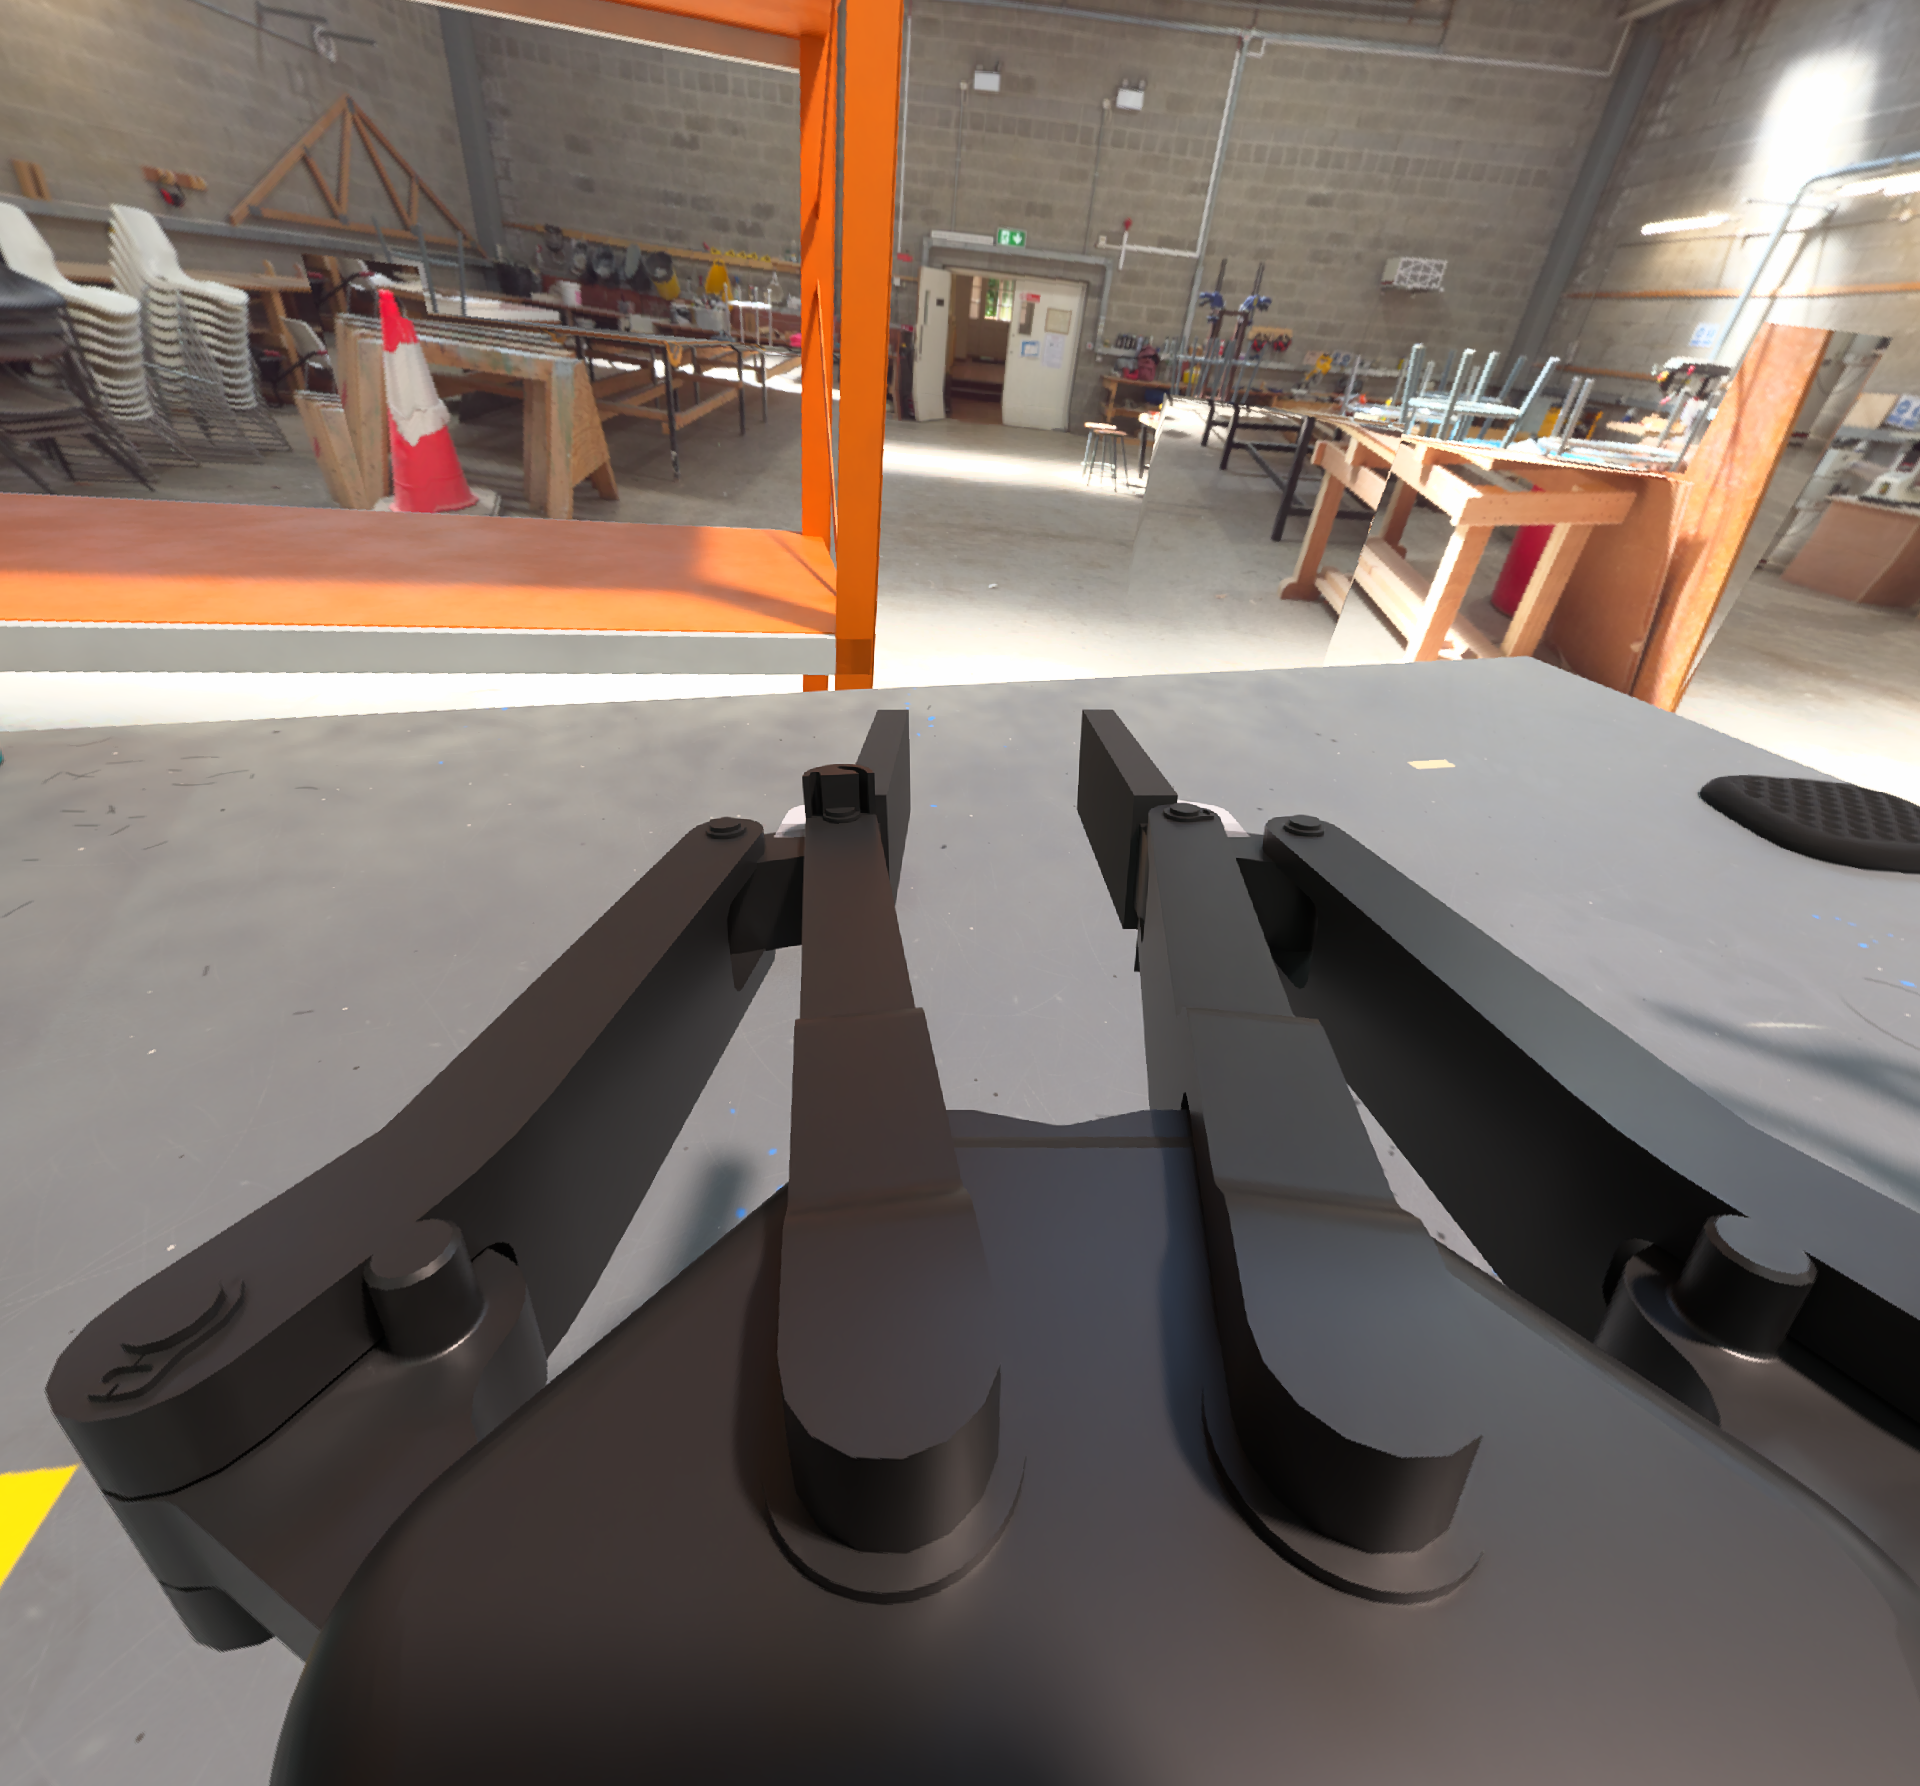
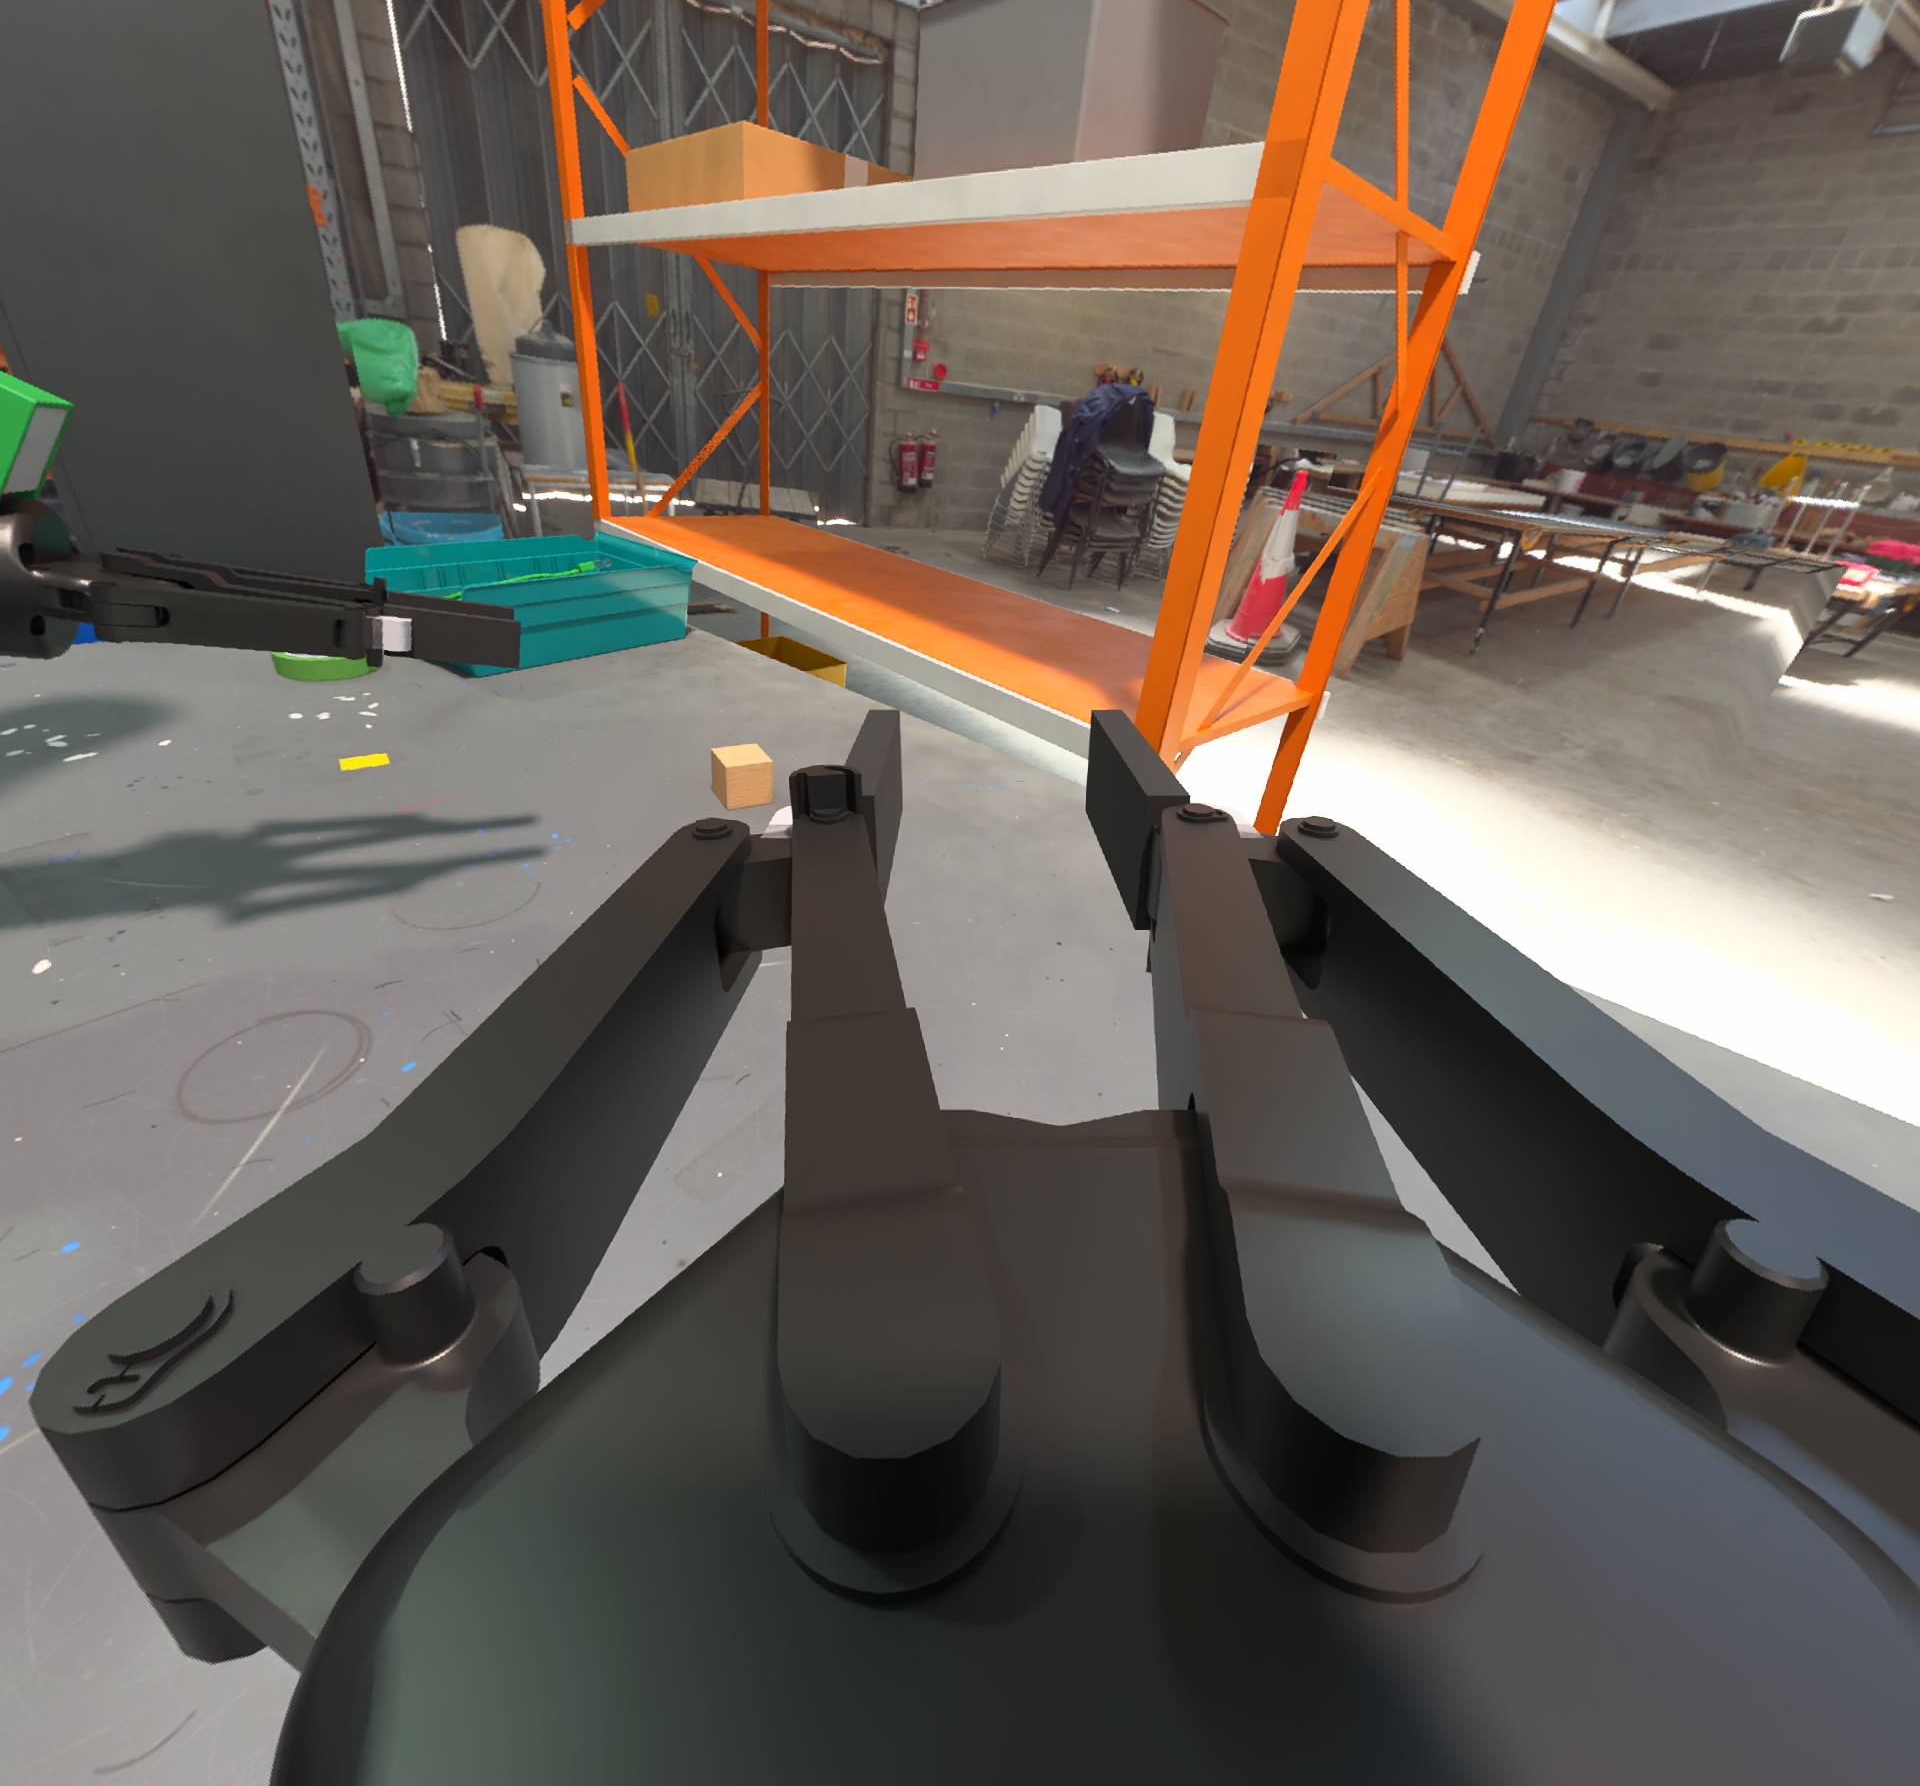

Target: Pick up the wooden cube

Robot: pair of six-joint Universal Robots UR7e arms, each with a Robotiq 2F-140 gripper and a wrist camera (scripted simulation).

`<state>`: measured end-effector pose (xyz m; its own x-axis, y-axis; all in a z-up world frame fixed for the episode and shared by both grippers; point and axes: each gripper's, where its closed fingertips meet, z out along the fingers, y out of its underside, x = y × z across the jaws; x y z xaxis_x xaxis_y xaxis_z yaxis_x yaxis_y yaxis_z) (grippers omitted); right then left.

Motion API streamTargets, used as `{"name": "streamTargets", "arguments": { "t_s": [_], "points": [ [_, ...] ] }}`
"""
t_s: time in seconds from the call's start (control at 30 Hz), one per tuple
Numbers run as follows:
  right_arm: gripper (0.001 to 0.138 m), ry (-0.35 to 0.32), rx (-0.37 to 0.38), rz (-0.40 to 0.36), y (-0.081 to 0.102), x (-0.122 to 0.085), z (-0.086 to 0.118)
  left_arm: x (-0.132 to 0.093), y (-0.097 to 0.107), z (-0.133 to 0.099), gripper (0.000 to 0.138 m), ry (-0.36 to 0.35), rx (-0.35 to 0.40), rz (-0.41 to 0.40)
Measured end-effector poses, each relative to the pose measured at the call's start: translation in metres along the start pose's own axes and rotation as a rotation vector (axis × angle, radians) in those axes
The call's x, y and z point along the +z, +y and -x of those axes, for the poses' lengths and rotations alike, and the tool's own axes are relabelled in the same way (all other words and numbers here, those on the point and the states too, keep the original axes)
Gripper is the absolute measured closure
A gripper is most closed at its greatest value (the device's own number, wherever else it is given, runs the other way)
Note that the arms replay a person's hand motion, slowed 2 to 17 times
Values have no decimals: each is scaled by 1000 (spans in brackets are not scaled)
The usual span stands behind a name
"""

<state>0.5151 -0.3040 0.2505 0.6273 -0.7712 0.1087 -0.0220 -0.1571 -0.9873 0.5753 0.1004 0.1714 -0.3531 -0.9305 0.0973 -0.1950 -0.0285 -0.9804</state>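
Observation:
A small wooden cube (image 2: 742, 774) sits on the grey table (image 2: 312, 905) in the right wrist view, just left of and beyond my right gripper's left fingertip. My right gripper (image 2: 992, 749) is open and empty, above the table near its far edge. My left gripper (image 1: 992, 749) is open and empty over the grey table (image 1: 416, 905); the cube does not show in the left wrist view. The left gripper also shows in the right wrist view (image 2: 457, 633), at the far left, held level above the table.
A teal bin (image 2: 551, 588) and a green tape roll (image 2: 324, 666) sit at the table's far left. An orange shelf rack (image 2: 1226, 510) stands just behind the table. A black dimpled pad (image 1: 1829, 817) lies at the right in the left wrist view. A yellow patch (image 2: 364, 762) marks the table.

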Motion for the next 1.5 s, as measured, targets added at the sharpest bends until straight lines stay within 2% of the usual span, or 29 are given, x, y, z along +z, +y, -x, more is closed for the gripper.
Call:
{"name": "streamTargets", "arguments": {
  "t_s": [0.17, 0.43, 0.77, 1.0, 1.17, 1.5],
  "points": [
    [89, 18, -2, -11, -8, -4, 1, -2, -5, 7, 94, -8, -15, -12],
    [89, -8, 11, -65, -18, -11, 11, 5, -10, 19, 77, -26, 3, 19],
    [92, -54, 14, -112, -17, -16, 23, 28, -4, 32, 72, -39, 101, 172],
    [92, -64, 18, -84, -11, -13, 22, 50, 2, 35, 72, -4, 153, 286],
    [90, -66, 31, -54, -6, -12, 21, 66, 8, 37, 72, 22, 151, 362],
    [90, -68, 36, -55, -3, -13, 20, 103, 21, 41, 72, 30, 95, 490]
  ]
}}
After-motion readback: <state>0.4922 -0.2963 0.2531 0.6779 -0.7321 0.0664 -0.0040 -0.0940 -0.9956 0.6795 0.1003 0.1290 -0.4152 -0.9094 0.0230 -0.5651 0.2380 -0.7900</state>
